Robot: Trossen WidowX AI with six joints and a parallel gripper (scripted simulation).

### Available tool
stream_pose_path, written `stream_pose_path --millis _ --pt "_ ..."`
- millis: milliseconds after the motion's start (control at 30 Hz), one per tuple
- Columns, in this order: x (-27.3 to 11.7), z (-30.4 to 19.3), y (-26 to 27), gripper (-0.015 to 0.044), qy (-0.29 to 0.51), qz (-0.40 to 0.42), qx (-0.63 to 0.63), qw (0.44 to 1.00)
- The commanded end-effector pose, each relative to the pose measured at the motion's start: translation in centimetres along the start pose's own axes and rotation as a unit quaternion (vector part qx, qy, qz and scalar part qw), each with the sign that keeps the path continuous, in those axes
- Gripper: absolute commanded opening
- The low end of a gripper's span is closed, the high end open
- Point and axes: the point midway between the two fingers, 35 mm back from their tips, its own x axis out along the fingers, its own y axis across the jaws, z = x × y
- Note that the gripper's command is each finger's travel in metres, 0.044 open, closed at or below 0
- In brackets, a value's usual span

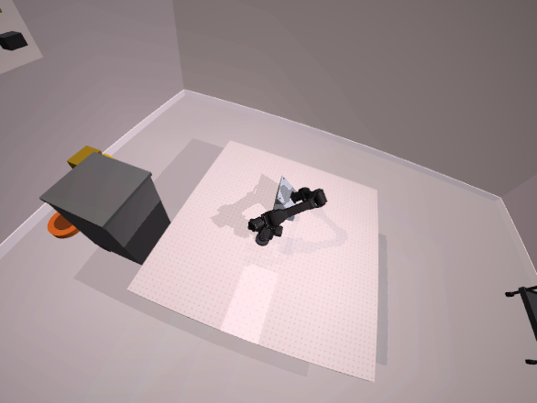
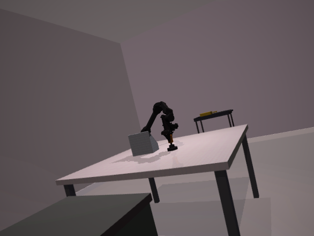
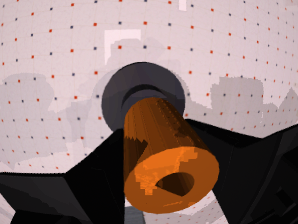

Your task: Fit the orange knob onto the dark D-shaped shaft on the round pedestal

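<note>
The orange knob (image 2: 171, 138) (image 3: 157, 117) is upright between the fingers of my gripper (image 2: 170, 140) (image 3: 154, 130), which is shut on it. In the wrist view the knob's near end shows a dark hole with a flat side. The round dark pedestal (image 1: 262, 240) (image 2: 172, 148) (image 3: 142, 73) stands on the table directly below the knob, with a narrower raised part in its middle. The knob's lower end is over that raised part, with the wide base lower down. The shaft is hidden, and I cannot tell how far the knob is onto it.
A pale grey-blue block (image 1: 283, 193) (image 2: 141, 144) stands on the dotted table (image 1: 316, 298) (image 2: 201, 153) near the arm. Off the table are a dark cabinet (image 1: 103, 185) (image 2: 80, 212), an orange ring (image 1: 60, 232) and a yellow object (image 2: 206, 114) on a small side table.
</note>
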Motion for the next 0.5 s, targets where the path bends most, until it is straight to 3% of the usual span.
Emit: stream_pose_path --millis 0,467 --pt "0.05 -0.12 0.11 0.0 0.0 0.0 -0.003 1.0" --pt "-0.16 0.05 0.09 0.0 0.0 0.0 -0.003 1.0"
